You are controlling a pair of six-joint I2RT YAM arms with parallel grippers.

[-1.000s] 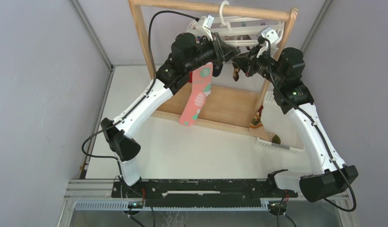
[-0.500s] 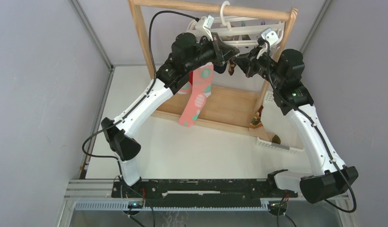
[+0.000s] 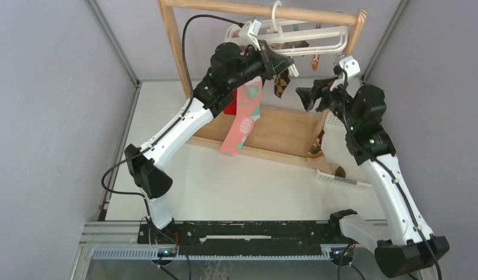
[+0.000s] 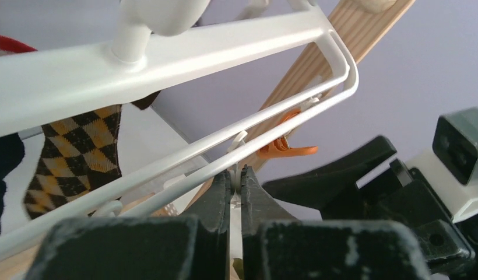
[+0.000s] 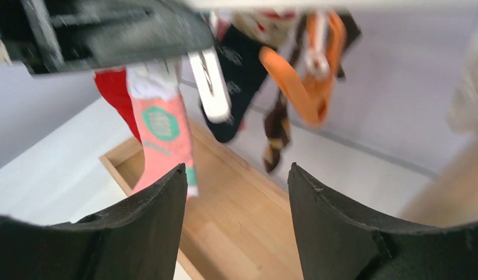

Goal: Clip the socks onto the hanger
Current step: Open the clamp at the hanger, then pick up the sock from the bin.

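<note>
Left gripper point(image 4: 236, 178) is up at the hanger point(image 3: 318, 35), fingers clenched on a thin white piece under its front rail, just beside an orange clip point(image 4: 286, 149). The hanger hangs on the wooden rack point(image 3: 177, 52) at the far edge of the table point(image 3: 225, 181), with a pink sock point(image 3: 243, 119) and a checked sock point(image 3: 281, 85) dangling below. Right gripper point(image 3: 305, 98) hangs off to its right, jaws wide, nothing in them. A striped sock point(image 3: 314, 150) lies below it by the white basket point(image 3: 341, 179), long axis far-to-near, so the right arm looks nearer.
</note>
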